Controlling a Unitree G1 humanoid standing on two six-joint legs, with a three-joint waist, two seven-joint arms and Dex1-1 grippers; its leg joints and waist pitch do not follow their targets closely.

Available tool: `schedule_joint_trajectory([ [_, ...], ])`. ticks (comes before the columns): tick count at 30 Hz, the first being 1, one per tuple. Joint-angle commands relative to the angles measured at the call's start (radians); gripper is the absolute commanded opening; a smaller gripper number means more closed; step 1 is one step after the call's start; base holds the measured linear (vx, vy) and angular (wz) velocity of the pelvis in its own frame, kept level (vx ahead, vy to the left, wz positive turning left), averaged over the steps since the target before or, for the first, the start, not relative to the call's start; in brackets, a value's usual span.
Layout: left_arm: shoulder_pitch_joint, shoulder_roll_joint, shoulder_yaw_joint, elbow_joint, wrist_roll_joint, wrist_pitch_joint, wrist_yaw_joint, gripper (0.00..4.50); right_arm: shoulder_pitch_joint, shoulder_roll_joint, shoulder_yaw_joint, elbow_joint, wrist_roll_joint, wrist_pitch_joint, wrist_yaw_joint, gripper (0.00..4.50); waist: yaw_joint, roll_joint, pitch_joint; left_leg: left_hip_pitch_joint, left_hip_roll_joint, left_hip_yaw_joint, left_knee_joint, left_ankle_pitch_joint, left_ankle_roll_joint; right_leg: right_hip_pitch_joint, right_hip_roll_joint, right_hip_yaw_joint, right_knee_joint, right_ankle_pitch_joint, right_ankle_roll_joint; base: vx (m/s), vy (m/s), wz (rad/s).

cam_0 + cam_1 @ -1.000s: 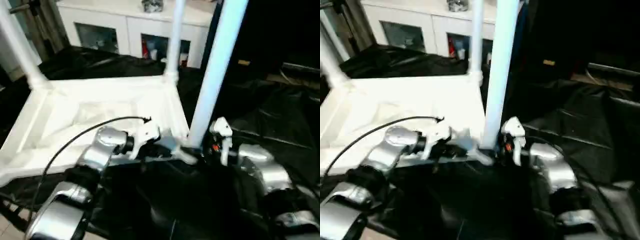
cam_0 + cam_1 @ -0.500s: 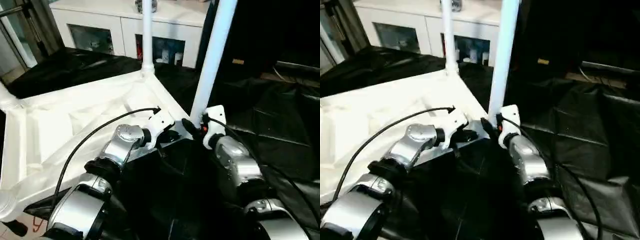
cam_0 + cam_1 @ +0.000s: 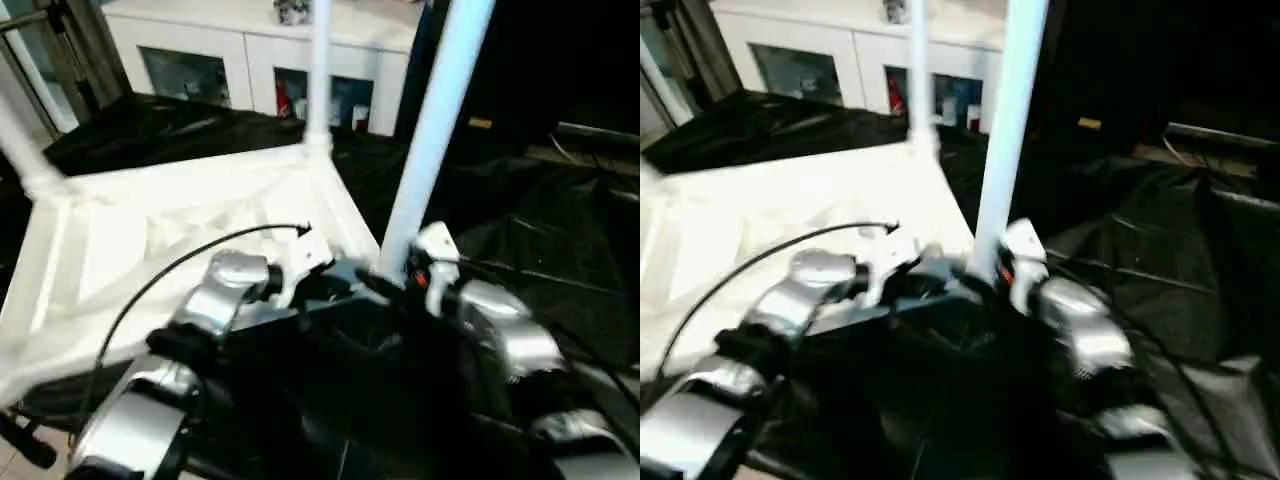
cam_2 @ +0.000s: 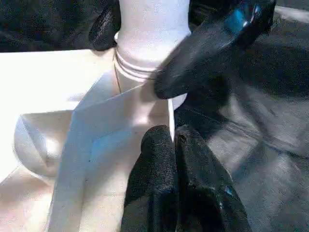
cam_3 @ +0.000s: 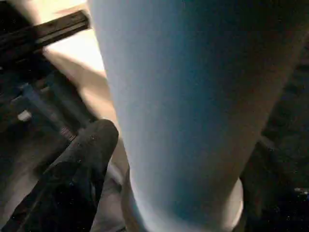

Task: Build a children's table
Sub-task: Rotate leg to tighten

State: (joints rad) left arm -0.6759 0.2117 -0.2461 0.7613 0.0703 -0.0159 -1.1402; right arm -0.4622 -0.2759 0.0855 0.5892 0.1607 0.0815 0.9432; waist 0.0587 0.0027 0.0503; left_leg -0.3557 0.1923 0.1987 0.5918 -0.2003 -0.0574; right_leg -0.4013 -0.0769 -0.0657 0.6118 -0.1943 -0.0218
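The children's table lies upside down, its white ribbed top (image 3: 150, 240) on black sheeting. Three tube legs stand up from its corner sockets: the near leg (image 3: 430, 140), a far leg (image 3: 320, 70) and one at the left (image 3: 20, 140). My right gripper (image 3: 385, 280) is open at the near leg's foot; one finger (image 5: 82, 159) stands just off the tube (image 5: 178, 96). Its other finger (image 4: 203, 53) touches the socket collar (image 4: 140, 67). My left gripper (image 4: 175, 140) is shut on the top's thin rim (image 4: 120, 111), holding it between its tips beside that socket.
A white cabinet with glass doors (image 3: 250, 60) stands behind the table. Crumpled black sheeting (image 3: 540, 230) covers the ground to the right and in front. A dark stand (image 3: 80, 50) rises at the far left. My left arm's black cable (image 3: 150, 285) arcs over the top.
The whole picture has shifted with the head's movement. Both grippers stay at the near corner by the leg's foot, and the leg stands as before.
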Motion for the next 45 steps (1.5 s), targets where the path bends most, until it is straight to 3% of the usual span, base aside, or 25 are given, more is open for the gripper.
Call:
schedule_joint_trajectory([
  [1,0.005,-0.007,-0.013,-0.029,-0.038,-0.029,-0.037,0.0,0.016,-0.014,0.049,-0.045,0.011,0.022,0.096,3.76,0.003,-0.014,-0.062,0.002,0.046,-0.016,-0.06,-0.121,0.104,0.055,-0.073,0.049,-0.068,-0.111,-0.254,0.0,0.0,0.0],
  [7,0.023,0.036,-0.018,-0.053,-0.05,-0.036,-0.114,0.0,0.031,-0.073,0.074,-0.082,0.025,0.051,0.205,3.76,0.009,-0.015,-0.063,0.001,0.047,-0.016,-0.06,-0.109,0.105,0.056,-0.072,0.048,-0.065,-0.102,-0.253,0.0,0.0,0.0],
  [8,0.027,0.043,-0.019,-0.059,-0.055,-0.034,-0.128,0.0,0.032,-0.079,0.076,-0.09,0.032,0.065,0.219,3.5,0.009,-0.016,-0.063,0.0,0.048,-0.017,-0.06,-0.107,0.106,0.056,-0.073,0.048,-0.064,-0.098,-0.255,0.0,0.0,0.0],
  [14,0.041,0.06,-0.019,-0.075,-0.061,-0.032,-0.168,0.0,0.037,-0.086,0.076,-0.108,0.044,0.093,0.25,3.25,0.008,-0.015,-0.062,0.002,0.047,-0.016,-0.061,-0.117,0.093,0.053,-0.072,0.048,-0.067,-0.125,-0.251,0.0,0.0,0.0],
  [16,0.042,0.061,-0.018,-0.077,-0.062,-0.029,-0.17,0.0,0.04,-0.086,0.078,-0.114,0.05,0.101,0.254,2.99,0.009,-0.014,-0.063,0.003,0.048,-0.017,-0.061,-0.113,0.092,0.053,-0.072,0.048,-0.066,-0.119,-0.251,0.0,0.0,0.0],
  [23,0.035,0.04,-0.009,-0.071,-0.061,-0.023,-0.117,0.0,0.055,-0.06,0.065,-0.115,0.05,0.116,0.207,2.62,0.011,-0.015,-0.064,0.002,0.046,-0.017,-0.06,-0.108,0.089,0.054,-0.073,0.048,-0.065,-0.113,-0.252,0.0,0.0,0.0],
  [25,0.008,0.004,0.005,-0.04,-0.045,-0.007,-0.031,0.0,0.046,-0.008,0.03,-0.069,0.036,0.103,0.077,2.61,0.007,-0.013,-0.061,0.004,0.048,-0.017,-0.062,-0.122,0.08,0.049,-0.074,0.049,-0.069,-0.135,-0.248,0.0,0.0,0.0],
  [27,-0.015,-0.023,0.012,-0.013,-0.028,-0.002,0.04,0.0,0.029,0.031,0.015,-0.017,0.0,0.078,-0.046,2.61,0.0,-0.015,-0.061,0.004,0.043,-0.021,-0.065,-0.141,0.054,0.051,-0.077,0.049,-0.077,-0.202,-0.23,0.0,0.0,0.0],
  [29,-0.026,-0.036,0.015,-0.001,-0.023,0.002,0.068,0.0,0.022,0.047,0.013,0.006,-0.02,0.063,-0.099,2.59,-0.006,-0.014,-0.06,0.006,0.041,-0.02,-0.065,-0.139,0.043,0.048,-0.074,0.05,-0.079,-0.207,-0.225,0.0,0.0,0.0],
  [32,-0.06,-0.08,0.025,0.035,-0.005,0.017,0.177,0.0,-0.003,0.102,-0.014,0.066,-0.041,0.065,-0.254,2.59,-0.01,-0.013,-0.059,0.008,0.039,-0.019,-0.065,-0.149,0.042,0.048,-0.073,0.051,-0.082,-0.223,-0.217,0.0,0.0,0.0],
  [35,-0.093,-0.133,0.035,0.065,0.004,0.036,0.284,0.0,-0.031,0.169,-0.042,0.113,-0.058,0.06,-0.408,2.59,-0.01,-0.013,-0.062,0.006,0.039,-0.021,-0.065,-0.126,0.045,0.052,-0.073,0.05,-0.077,-0.18,-0.221,0.0,0.0,0.0],
  [38,-0.103,-0.157,0.036,0.073,0.001,0.041,0.305,0.0,-0.05,0.2,-0.045,0.135,-0.076,0.049,-0.481,2.59,-0.011,-0.011,-0.064,0.006,0.04,-0.02,-0.064,-0.106,0.049,0.052,-0.073,0.051,-0.072,-0.137,-0.233,0.0,0.0,0.0],
  [42,-0.096,-0.159,0.023,0.066,0.0,0.02,0.267,0.0,-0.067,0.225,-0.042,0.138,-0.052,0.013,-0.443,2.59,-0.008,-0.01,-0.066,0.004,0.039,-0.018,-0.061,-0.084,0.082,0.056,-0.074,0.051,-0.066,-0.065,-0.25,0.0,0.0,0.0],
  [43,-0.095,-0.157,0.022,0.066,-0.001,0.017,0.261,0.0,-0.069,0.227,-0.048,0.137,-0.042,0.014,-0.435,3.15,-0.009,-0.011,-0.065,0.004,0.039,-0.018,-0.061,-0.099,0.087,0.057,-0.074,0.051,-0.068,-0.077,-0.252,0.0,0.0,0.0],
  [45,-0.074,-0.127,0.013,0.046,-0.009,0.003,0.194,0.0,-0.069,0.201,-0.051,0.114,-0.019,0.023,-0.356,3.33,-0.008,-0.013,-0.065,0.004,0.04,-0.018,-0.062,-0.106,0.091,0.057,-0.075,0.051,-0.069,-0.092,-0.252,0.0,0.0,0.0],
])
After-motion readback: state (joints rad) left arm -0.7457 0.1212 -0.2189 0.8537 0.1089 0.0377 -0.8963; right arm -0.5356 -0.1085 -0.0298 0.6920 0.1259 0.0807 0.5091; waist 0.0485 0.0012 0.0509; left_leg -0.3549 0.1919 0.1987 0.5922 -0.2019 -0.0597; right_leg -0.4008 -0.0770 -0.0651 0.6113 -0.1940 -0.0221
